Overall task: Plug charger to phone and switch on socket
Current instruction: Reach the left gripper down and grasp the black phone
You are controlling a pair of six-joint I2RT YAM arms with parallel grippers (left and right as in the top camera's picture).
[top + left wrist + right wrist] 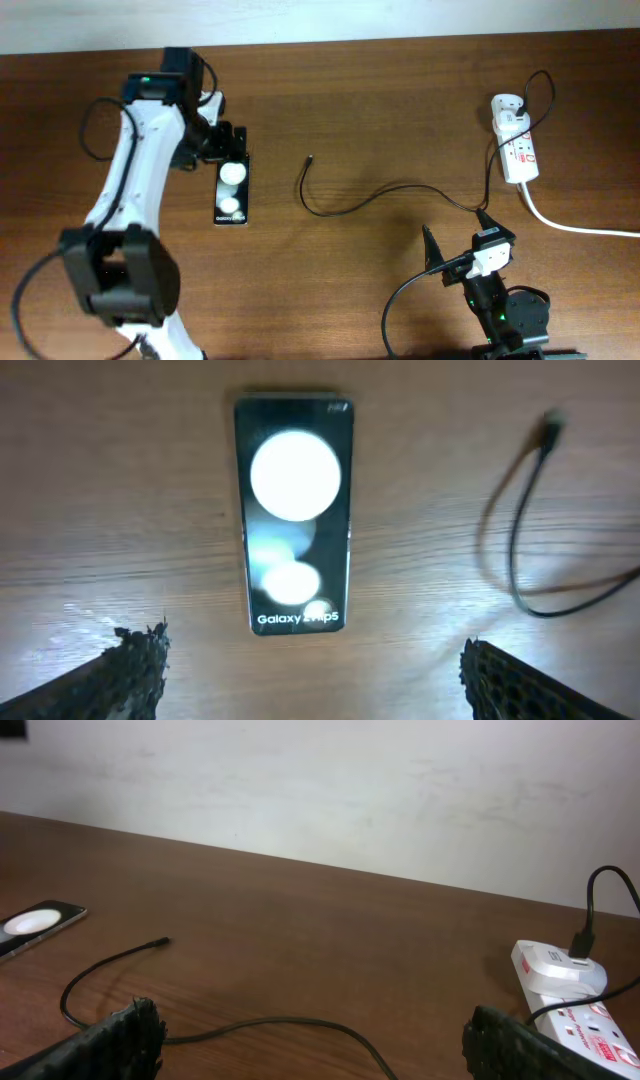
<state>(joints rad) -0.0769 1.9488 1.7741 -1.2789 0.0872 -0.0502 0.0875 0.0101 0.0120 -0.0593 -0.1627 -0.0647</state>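
The black phone (232,190) lies flat on the table, screen up, with two round light spots on it. In the left wrist view (295,510) its white lettering is at the near end. My left gripper (224,140) is open and empty, hovering over the phone; its fingers (310,670) point down towards it. The charger cable (345,212) lies loose, its tip (311,158) apart from the phone. Its white plug adapter (507,104) sits in the white socket strip (520,155). My right gripper (458,238) is open and empty, above the cable (270,1020).
The thick white cord (575,226) runs from the strip off the right edge. The cable loops over the table's middle, its tip (163,941) in the right wrist view. A pale wall stands beyond the table's far edge (330,868).
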